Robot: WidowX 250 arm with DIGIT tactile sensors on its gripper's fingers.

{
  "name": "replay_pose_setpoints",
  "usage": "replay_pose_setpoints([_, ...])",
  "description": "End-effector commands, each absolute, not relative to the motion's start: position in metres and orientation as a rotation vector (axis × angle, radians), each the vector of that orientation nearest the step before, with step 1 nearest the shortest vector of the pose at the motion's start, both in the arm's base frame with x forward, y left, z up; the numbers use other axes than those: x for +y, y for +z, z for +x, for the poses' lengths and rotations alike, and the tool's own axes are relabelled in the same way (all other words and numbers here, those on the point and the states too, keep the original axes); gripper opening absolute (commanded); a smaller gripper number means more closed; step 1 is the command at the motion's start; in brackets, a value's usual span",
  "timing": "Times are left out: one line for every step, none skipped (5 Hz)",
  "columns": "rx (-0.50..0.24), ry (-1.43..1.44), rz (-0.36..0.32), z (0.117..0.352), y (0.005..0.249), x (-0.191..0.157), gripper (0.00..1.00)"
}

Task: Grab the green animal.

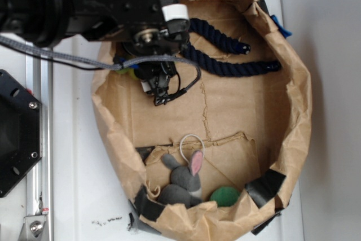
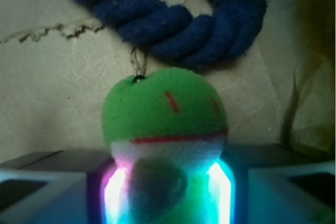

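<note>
Glowing pads of the pincer flank the green animal, a fuzzy round plush with red stitching and a cream muzzle, pressed between them in the paper bin's upper left corner. Judged grasped, so lifting straight up comes next, clear of the twisted blue rope.

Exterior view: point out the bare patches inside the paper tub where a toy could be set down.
Free: the middle floor between the blue rope and the grey bunny, and right toward the tub wall. Crowded: upper left, where the tool covers the green animal, and the bottom edge with bunny and green ball.
</note>
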State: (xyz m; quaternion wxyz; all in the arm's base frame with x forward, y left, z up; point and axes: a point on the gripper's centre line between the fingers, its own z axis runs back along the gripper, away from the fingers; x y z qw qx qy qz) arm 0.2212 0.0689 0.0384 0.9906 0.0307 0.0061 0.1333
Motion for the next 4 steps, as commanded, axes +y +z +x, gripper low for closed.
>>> replay_pose_setpoints([-0.106, 0.102, -0.113, 0.275, 0.154, 0.021, 0.0])
replay_pose_setpoints([-0.13, 0.044, -0.138, 0.271, 0.182, 0.011, 0.0])
replay_pose_setpoints([-0.136, -0.058, -0.164, 0.262, 0.195, 0.001, 0.0])
replay_pose_setpoints([-0.105, -0.135, -0.211, 0.262, 0.195, -0.003, 0.0])
